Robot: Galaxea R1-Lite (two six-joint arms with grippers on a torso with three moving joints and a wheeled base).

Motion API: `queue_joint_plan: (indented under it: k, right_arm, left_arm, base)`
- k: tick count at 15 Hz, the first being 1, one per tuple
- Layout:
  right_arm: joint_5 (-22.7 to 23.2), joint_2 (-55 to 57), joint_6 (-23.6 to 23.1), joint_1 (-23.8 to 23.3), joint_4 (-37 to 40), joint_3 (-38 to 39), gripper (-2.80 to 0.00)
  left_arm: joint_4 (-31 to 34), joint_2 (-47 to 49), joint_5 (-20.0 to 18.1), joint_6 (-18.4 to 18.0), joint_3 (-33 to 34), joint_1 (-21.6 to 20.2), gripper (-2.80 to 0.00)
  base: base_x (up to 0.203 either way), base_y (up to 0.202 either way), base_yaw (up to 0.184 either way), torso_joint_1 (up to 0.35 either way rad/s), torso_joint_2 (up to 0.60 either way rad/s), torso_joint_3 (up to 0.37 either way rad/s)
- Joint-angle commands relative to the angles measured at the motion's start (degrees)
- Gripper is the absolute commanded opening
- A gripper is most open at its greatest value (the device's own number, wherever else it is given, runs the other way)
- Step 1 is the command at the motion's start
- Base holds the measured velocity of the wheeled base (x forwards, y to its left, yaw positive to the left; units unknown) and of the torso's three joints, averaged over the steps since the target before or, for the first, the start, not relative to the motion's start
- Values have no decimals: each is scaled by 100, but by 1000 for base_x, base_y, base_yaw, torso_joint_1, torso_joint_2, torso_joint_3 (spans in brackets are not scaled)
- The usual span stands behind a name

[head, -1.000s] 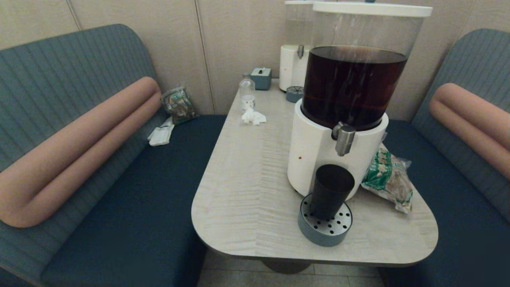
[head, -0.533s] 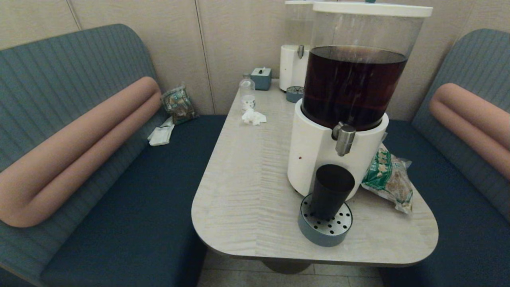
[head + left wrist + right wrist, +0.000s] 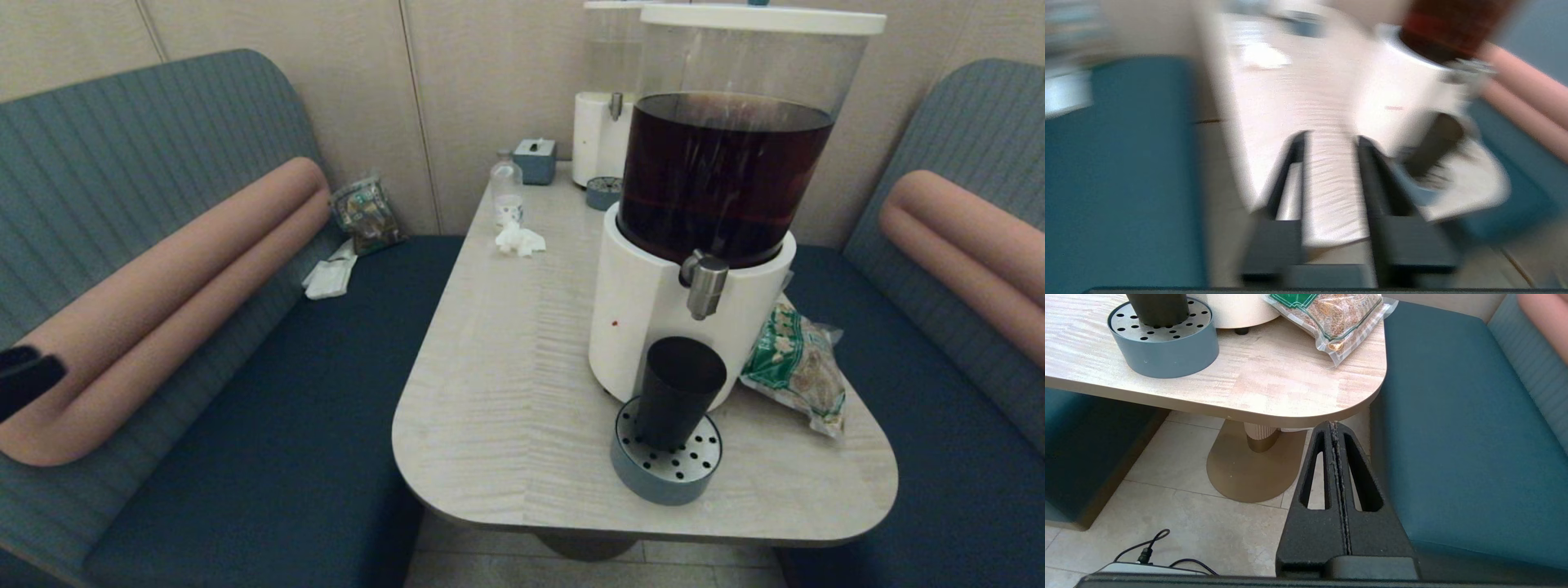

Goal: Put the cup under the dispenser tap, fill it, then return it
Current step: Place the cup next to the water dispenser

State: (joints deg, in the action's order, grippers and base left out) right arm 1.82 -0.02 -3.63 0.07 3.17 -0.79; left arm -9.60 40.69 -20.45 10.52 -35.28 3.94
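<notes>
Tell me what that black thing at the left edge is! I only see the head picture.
Observer: That's the left gripper, open and empty, pointing over the table toward the cup.
Operator: Where's the other one?
Observer: The right gripper is shut, hanging low by the table's corner, beside the blue seat.
Operator: Is there stuff on the floor?
Observer: Yes, a black cable lies on the tiles.
</notes>
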Motion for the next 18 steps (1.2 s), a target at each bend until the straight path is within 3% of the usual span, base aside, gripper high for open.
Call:
queue_joint_plan:
  k: [1, 2, 4, 5, 8, 11, 15, 18]
  right_arm:
    - [3, -6, -6, 1, 5, 0, -280]
    - [3, -6, -6, 1, -1, 0, -280]
    - [3, -6, -12, 1, 8, 0, -280]
    - [3, -6, -6, 1, 8, 0, -280]
    - [3, -6, -6, 1, 8, 0, -280]
    - [11, -6, -6, 1, 1, 0, -280]
    - [3, -6, -6, 1, -1, 0, -280]
    - [3, -6, -6, 1, -1, 0, -280]
  left_arm:
    - [-1594, 1883, -1982, -268, -5, 94, 0]
    - [-2239, 2293, -2713, -518, 134, 115, 0]
    - [-3197, 2878, -3645, -1008, 584, 176, 0]
    - [-3432, 3056, -3894, -1203, 756, 253, 0]
    - [-3927, 3856, -4157, -2008, 876, 319, 0]
    - [-5005, 5366, -4519, -2701, 858, 369, 0]
    - [-5661, 6588, -4702, -2934, 84, 546, 0]
    - [-5747, 7378, -4540, -2829, -567, 951, 0]
  base:
    - [0, 0, 0, 0, 0, 0]
    - [0, 0, 0, 0, 0, 0]
    - [0, 0, 0, 0, 0, 0]
    - [0, 0, 0, 0, 0, 0]
    - [0, 0, 0, 0, 0, 0]
    - [0, 0, 0, 0, 0, 0]
    - [0, 0, 0, 0, 0, 0]
    - [0, 0, 0, 0, 0, 0]
